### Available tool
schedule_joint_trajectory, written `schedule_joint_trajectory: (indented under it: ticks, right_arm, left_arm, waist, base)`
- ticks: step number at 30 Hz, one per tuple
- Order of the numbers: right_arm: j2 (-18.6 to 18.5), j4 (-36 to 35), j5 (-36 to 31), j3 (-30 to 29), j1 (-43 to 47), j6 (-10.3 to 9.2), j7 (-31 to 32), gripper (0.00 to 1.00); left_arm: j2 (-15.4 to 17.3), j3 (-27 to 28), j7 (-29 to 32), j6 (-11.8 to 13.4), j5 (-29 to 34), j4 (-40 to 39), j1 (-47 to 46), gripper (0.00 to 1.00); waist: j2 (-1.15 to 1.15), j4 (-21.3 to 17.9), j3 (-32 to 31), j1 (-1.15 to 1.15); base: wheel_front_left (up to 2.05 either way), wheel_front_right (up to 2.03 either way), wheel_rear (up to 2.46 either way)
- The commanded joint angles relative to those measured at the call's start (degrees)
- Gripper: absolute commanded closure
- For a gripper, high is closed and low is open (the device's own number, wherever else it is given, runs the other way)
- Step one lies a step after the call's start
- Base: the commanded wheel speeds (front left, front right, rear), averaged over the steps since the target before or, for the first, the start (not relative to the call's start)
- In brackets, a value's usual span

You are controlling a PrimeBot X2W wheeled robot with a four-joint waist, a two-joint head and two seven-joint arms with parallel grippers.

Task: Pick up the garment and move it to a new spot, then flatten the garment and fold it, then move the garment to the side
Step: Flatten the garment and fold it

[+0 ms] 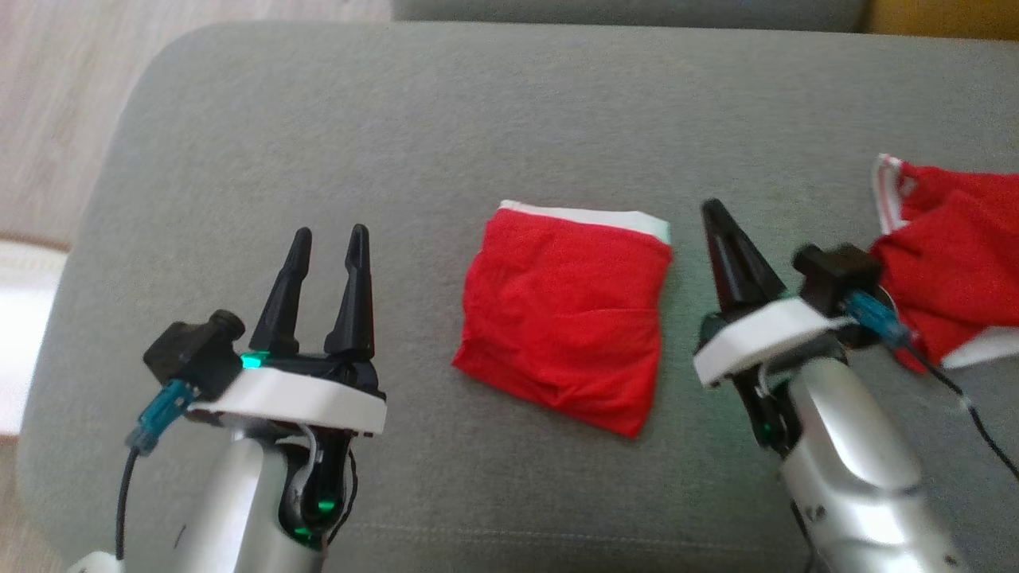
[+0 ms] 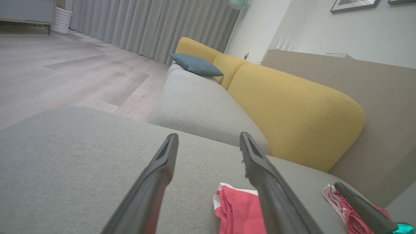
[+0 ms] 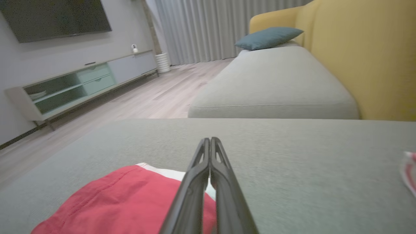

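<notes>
A red garment [image 1: 564,314] with a white waistband lies folded into a small square on the grey sofa cushion [image 1: 509,119]. It also appears low in the left wrist view as the garment [image 2: 239,211] and at the lower left of the right wrist view as the garment [image 3: 130,201]. My left gripper [image 1: 328,235] stands open to the left of it, holding nothing; its fingers [image 2: 162,169] spread wide above the cushion. On the garment's right, my right gripper [image 1: 712,208] is shut and empty, its fingers [image 3: 209,156] pressed together just above the cloth's edge.
A second red garment [image 1: 951,255] with white trim lies crumpled at the cushion's right edge, behind my right wrist. A yellow sofa back [image 2: 292,110] and a blue pillow [image 2: 196,65] lie beyond. Wooden floor [image 1: 64,103] borders the cushion on the left.
</notes>
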Motion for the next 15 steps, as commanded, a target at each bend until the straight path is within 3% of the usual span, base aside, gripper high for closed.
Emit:
schedule_joint_trajectory:
  ticks: [1,11,12,14,15]
  right_arm:
    - [0.72,-3.13,-0.52,-0.29,0.87,0.37,-0.62,1.00]
    - [0.72,-12.86,-0.82,-6.36,10.68,0.37,-0.02,1.00]
    - [0.72,-13.44,-0.85,-7.00,11.52,0.37,-0.06,0.89]
    - [0.72,-14.48,-0.70,-7.76,13.17,0.37,-0.14,0.00]
    - [0.72,-14.80,-0.43,-8.08,13.97,0.37,-0.17,0.00]
  left_arm:
    - [0.44,2.02,-0.70,-0.12,0.58,-2.14,-0.88,0.00]
    - [0.44,2.52,-0.70,-0.97,2.71,-2.11,0.59,0.00]
    - [0.44,2.64,-0.70,-1.10,2.89,-2.01,0.95,0.00]
    - [0.44,2.91,-0.70,-1.26,2.78,-1.29,1.76,0.00]
    - [0.44,3.12,-0.70,-1.31,2.79,-0.99,2.07,0.00]
  waist:
    - [0.00,-2.24,-1.61,0.00]
    - [0.00,-5.74,-4.03,0.00]
    - [0.00,-5.96,-4.29,0.00]
    - [0.00,-6.31,-4.73,0.00]
    - [0.00,-6.50,-4.92,0.00]
  base:
    - [0.00,0.00,0.00]
    - [0.00,0.00,0.00]
    - [0.00,0.00,0.00]
    - [0.00,0.00,0.00]
    - [0.00,0.00,0.00]
